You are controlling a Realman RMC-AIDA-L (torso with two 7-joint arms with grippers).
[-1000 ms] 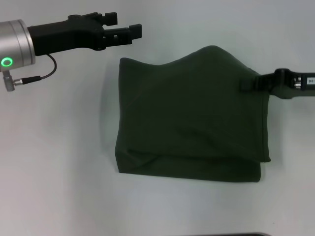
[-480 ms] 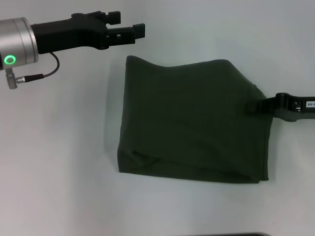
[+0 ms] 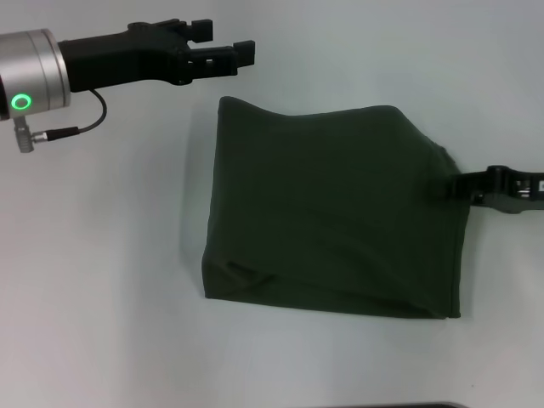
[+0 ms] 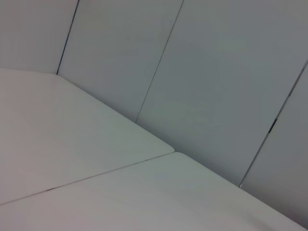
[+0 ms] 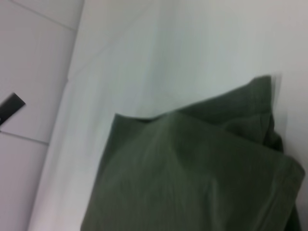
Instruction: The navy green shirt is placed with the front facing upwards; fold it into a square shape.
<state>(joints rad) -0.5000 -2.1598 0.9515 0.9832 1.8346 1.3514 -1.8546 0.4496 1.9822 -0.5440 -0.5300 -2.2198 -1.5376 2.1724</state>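
- The left gripper (image 3: 223, 53) hangs over the white table (image 3: 102, 280) at the far left of the head view, its black fingers parted with nothing between them, pointing toward the middle and apart from the cloth; its tips stop just short of the shirt's far left corner.
- Behind it runs the arm's silver wrist cuff (image 3: 30, 76) with a lit green ring (image 3: 20, 103), and a thin black cable (image 3: 64, 129) loops beneath it.
- The left wrist view takes in only bare tabletop, a seam where two table sections (image 4: 96, 173) meet, and pale wall panels (image 4: 202, 72) behind.
- The navy green shirt (image 3: 331, 212) lies at the centre of the table, folded into a rough rectangle with the plain dark green side up; no print shows.
- Its near edge is a thick doubled fold with a small pucker at the near left corner, and the far edge sags slightly in the middle between two raised corners.
- The shirt's right edge bunches into a small dark knot at the point where it meets the right gripper.
- The right gripper (image 3: 455, 184) reaches in from the right edge of the head view, low over the table, its black tip closed on that bunched right edge of the shirt, about midway along that side.
- The right wrist view shows layered green cloth (image 5: 192, 173) close up, a hemmed corner folded over, with white table (image 5: 202, 53) beyond.
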